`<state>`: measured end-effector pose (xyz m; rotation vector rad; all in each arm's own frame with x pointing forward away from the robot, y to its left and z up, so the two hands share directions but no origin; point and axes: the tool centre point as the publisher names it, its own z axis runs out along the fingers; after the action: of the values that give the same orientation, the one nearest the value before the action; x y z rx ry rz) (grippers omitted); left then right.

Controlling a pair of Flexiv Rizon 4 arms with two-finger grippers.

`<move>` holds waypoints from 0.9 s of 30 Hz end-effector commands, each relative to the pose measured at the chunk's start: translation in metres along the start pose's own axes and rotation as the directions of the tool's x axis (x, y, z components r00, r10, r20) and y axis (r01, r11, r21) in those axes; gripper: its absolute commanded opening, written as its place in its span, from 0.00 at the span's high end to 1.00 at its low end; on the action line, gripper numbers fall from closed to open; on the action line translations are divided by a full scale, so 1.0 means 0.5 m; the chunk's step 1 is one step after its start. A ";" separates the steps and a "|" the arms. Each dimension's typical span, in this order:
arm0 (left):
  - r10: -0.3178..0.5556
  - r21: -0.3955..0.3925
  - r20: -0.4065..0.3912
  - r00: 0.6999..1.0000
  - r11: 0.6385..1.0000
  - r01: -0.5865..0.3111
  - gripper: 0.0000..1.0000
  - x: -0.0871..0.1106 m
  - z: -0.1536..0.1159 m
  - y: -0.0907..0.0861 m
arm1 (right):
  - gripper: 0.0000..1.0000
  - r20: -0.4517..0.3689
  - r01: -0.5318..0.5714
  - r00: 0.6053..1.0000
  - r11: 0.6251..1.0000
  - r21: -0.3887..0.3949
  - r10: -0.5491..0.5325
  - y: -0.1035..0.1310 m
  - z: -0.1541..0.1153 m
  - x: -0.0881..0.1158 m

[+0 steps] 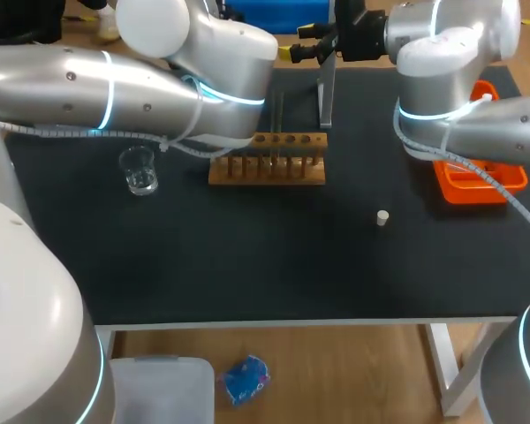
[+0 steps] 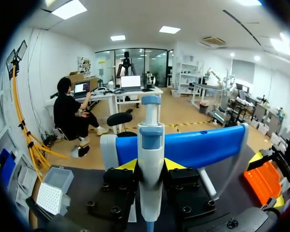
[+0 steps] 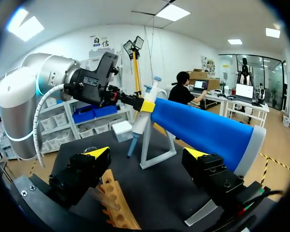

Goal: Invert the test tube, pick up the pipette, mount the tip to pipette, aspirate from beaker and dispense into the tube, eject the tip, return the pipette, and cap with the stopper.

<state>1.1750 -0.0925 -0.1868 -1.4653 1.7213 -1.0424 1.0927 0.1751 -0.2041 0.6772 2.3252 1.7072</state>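
Black tabletop is carrying everything. Left tool is pinching the pipette, both yellow tips pressing on its white body from opposite sides. The pipette is hanging roughly upright, plunger end up and narrow end down, and leaning a little in the right wrist view. It is sitting just beside the top of the white stand; can't tell if it's touching the stand.

Right tool is spread wide, gripping nothing, hovering near the back of the tabletop and pointing at the stand and the left tool. One end of the wooden rack is showing below it.

In the head view the left arm is covering its own tool. The rack is standing mid-tabletop in front of the stand. The beaker is sitting well to the rack's left, clear glass, upright. The white stopper is lying alone, right of and nearer than the rack. The orange tray is lying at the right edge, partly under the right arm. The white tip box is sitting beside the left tool, on the side away from the tray.
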 end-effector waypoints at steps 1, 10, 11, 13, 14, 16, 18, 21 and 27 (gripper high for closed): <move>0.006 -0.009 0.003 1.000 1.000 -0.006 1.00 -0.003 0.015 -0.006 | 0.00 -0.001 0.000 1.000 1.000 0.000 0.000 0.000 0.000 -0.001; 0.010 -0.017 0.011 1.000 1.000 -0.010 1.00 -0.010 0.026 -0.006 | 0.00 -0.001 0.000 1.000 1.000 0.000 0.000 0.000 0.000 -0.001; 0.011 -0.018 0.011 1.000 1.000 -0.011 1.00 -0.010 0.026 -0.006 | 0.00 -0.001 0.000 1.000 1.000 0.000 0.000 0.000 0.000 -0.001; 0.010 -0.019 0.012 1.000 1.000 -0.010 1.00 -0.011 0.027 -0.005 | 0.00 -0.001 0.000 1.000 1.000 0.000 0.000 0.000 0.000 -0.001; 0.011 -0.021 0.012 1.000 1.000 -0.010 1.00 -0.012 0.029 -0.003 | 0.00 -0.001 0.000 1.000 1.000 0.000 0.000 0.000 0.000 -0.001; 0.010 -0.025 0.011 1.000 1.000 -0.010 1.00 -0.012 0.030 0.000 | 0.00 -0.001 0.000 1.000 1.000 0.000 0.000 0.000 0.000 -0.001; 0.008 -0.031 0.011 1.000 0.999 -0.008 1.00 -0.012 0.031 0.004 | 0.00 -0.001 0.000 1.000 1.000 0.000 0.000 0.000 0.000 -0.001; 0.005 -0.041 0.011 1.000 0.999 -0.005 1.00 -0.012 0.034 0.011 | 0.00 -0.001 0.000 1.000 1.000 0.000 0.000 0.000 0.000 -0.001; 0.001 -0.056 0.010 1.000 0.998 0.000 1.00 -0.013 0.039 0.021 | 0.00 -0.001 0.000 1.000 1.000 0.000 0.000 0.000 0.000 -0.001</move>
<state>1.1843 -0.0881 -0.2055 -1.4992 1.7494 -0.9969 1.0927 0.1751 -0.2041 0.6772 2.3252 1.7072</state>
